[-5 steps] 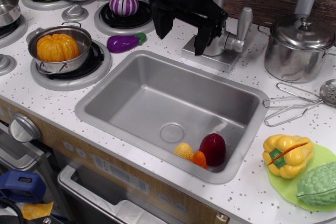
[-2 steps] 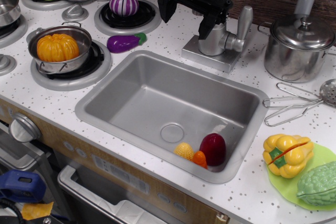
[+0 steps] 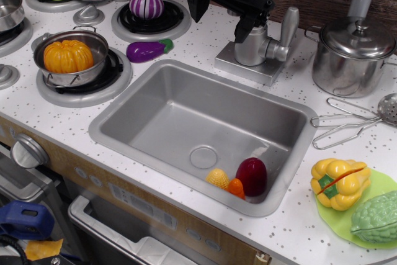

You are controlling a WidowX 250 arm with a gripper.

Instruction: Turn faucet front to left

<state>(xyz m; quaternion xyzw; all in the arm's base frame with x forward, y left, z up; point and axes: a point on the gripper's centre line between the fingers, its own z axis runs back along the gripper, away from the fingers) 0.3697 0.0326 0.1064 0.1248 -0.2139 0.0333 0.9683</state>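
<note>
A black gripper (image 3: pixel 220 17) hangs over the back of a toy kitchen counter (image 3: pixel 205 41), its two dark fingers (image 3: pixel 243 29) spread apart with nothing between them, one tip near a burner and the other just above the body of the faucet (image 3: pixel 257 51); whether that tip touches the faucet cannot be told; the matte silver-grey faucet sits on its square base on the counter just beyond the far rim of the sink (image 3: pixel 155 116), at about 1 o'clock from the basin's drain, its paddle lever standing upright at 3 o'clock of the cylindrical body and its upright pipe mostly hidden behind the gripper; inside the sink, at the near right corner, a dark red toy (image 3: pixel 252 175), a small orange piece (image 3: pixel 236 188) and a yellow piece (image 3: pixel 218 179) lie clustered together; at 9 o'clock of the sink a steel pan (image 3: pixel 43 60) on a burner holds an orange pumpkin (image 3: pixel 67 56); a purple eggplant (image 3: pixel 147 49) lies on the counter between that burner and the sink; a purple-and-white onion (image 3: pixel 147 4) rests on the back burner at 11 o'clock; at 3 o'clock of the faucet stands a shiny lidded pot (image 3: pixel 347 54), with a wire utensil (image 3: pixel 347 125) lying nearer the camera; at 4 o'clock of the sink a green plate (image 3: pixel 332 218) carries a yellow pepper (image 3: pixel 339 182) and a green vegetable (image 3: pixel 377 218).
</note>
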